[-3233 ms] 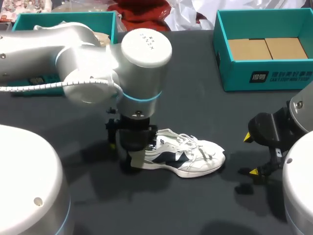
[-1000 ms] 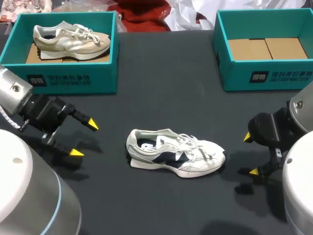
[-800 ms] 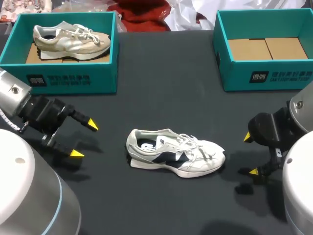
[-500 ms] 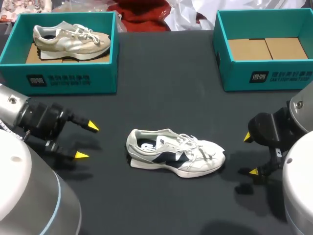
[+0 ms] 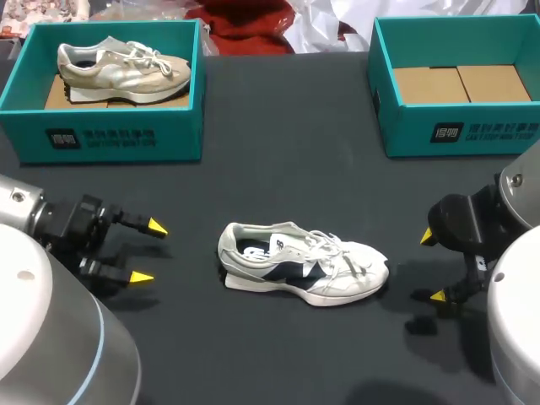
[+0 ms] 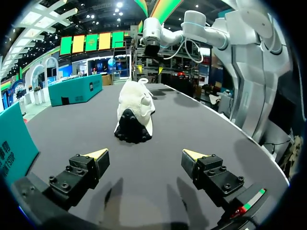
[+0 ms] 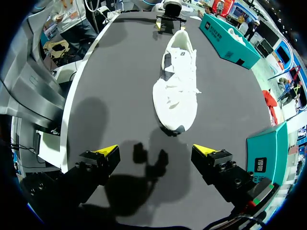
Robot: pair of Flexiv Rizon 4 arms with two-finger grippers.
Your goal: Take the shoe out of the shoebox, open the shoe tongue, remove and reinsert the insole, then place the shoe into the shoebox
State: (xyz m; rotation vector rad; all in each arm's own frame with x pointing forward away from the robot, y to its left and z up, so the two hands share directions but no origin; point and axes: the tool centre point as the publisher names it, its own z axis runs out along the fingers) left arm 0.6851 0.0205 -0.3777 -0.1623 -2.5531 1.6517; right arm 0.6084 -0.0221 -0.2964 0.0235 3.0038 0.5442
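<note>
shoe (image 5: 304,272) lies well apart from left shoebox (image 5: 126,139) and right shoebox (image 5: 405,128).

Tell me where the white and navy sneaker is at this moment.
In the head view, the white and navy sneaker lies upright on the black table, near its front middle, between the left tool and the right tool, touching neither.

White shoe (image 5: 337,274) with navy patches, black table (image 5: 287,160), teal shoeboxes (image 5: 460,133).

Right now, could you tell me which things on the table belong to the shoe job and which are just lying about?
Job: white shoe on the table; empty shoebox, probably its own; left claw and right claw, both open.
Lying about, it seems: the other shoebox, with a beige shoe inside.
</note>
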